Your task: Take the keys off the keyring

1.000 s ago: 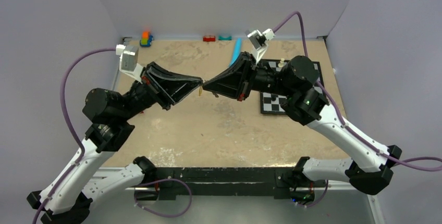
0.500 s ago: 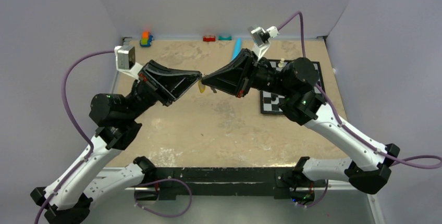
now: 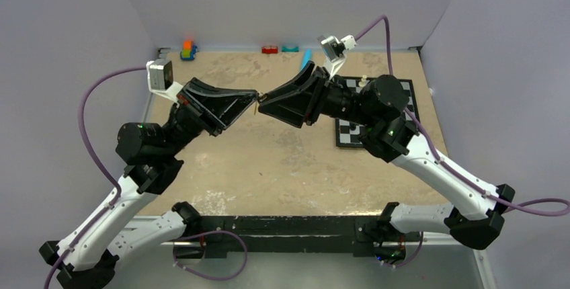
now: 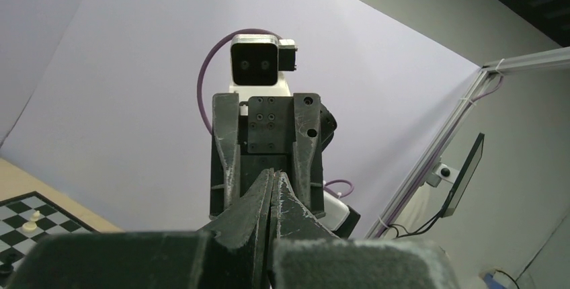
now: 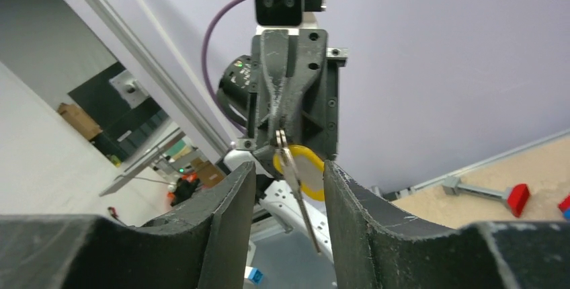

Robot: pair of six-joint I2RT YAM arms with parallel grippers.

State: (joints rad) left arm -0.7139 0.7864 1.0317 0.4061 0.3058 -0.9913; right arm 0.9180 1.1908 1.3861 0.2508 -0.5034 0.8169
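Both grippers meet tip to tip above the middle of the table. My left gripper is shut, its fingers pressed together in the left wrist view. The right wrist view shows its tips pinching the small silver keyring. A thin silver key and a separate yellow tag hang from that ring. My right gripper is open, and its two fingers stand on either side of the hanging key without touching it. From above, the key is only a tiny speck.
A chessboard with a few pieces lies at the right under the right arm. A light-blue cylinder and toy blocks line the back wall. Walls close in the table on three sides.
My right gripper has opened and let go of the key, which now hangs from the left gripper alone. Both grippers have shifted slightly toward the back of the table.
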